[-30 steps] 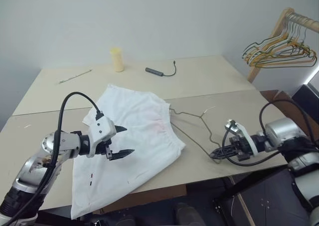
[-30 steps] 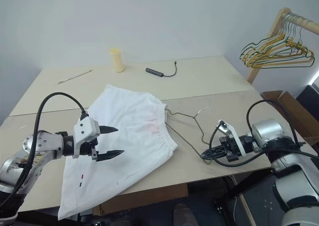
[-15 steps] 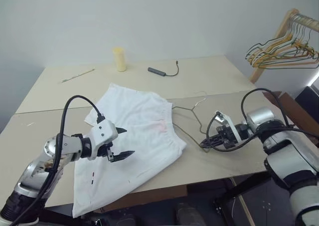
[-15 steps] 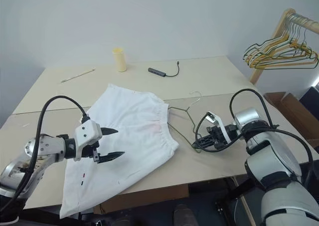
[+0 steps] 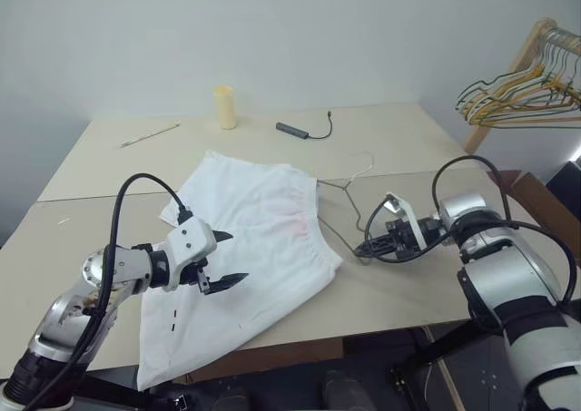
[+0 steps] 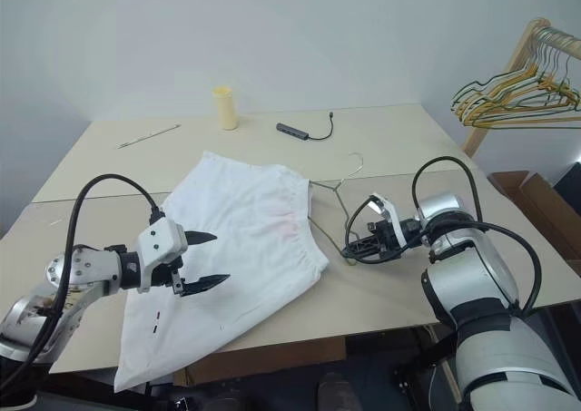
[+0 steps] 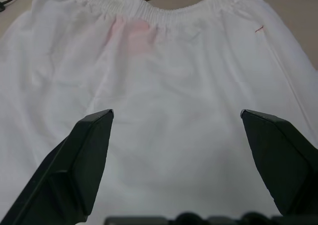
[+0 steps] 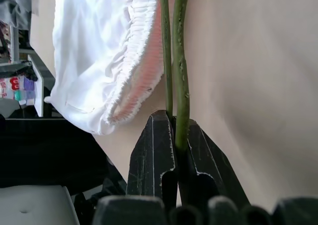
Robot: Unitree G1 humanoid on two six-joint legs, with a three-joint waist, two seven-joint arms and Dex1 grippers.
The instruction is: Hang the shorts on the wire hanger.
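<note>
The white shorts (image 5: 245, 239) lie flat on the beige table (image 5: 390, 143), the gathered waistband (image 5: 316, 225) toward the right with a faint pink smudge. My left gripper (image 5: 222, 259) hovers open just above the shorts' middle, nothing between its fingers (image 7: 89, 155). The thin dark wire hanger (image 5: 345, 193) lies on the table beside the waistband, hook pointing away. My right gripper (image 5: 367, 248) is shut on the hanger's near corner, and the right wrist view shows the wire (image 8: 179, 61) pinched between the black fingers (image 8: 154, 150).
At the table's far side stand a pale yellow cylinder (image 5: 224, 107), a dark cable with an adapter (image 5: 304, 130) and a thin stick (image 5: 150, 136). A wooden rack (image 5: 508, 75) with several coloured hangers (image 5: 517, 98) stands at the right, past the table's edge.
My right gripper has slid forward and left across the table, dragging the hanger toward the shorts' waistband; the hook has swung further away. The left gripper stays put. The camera has shifted slightly.
</note>
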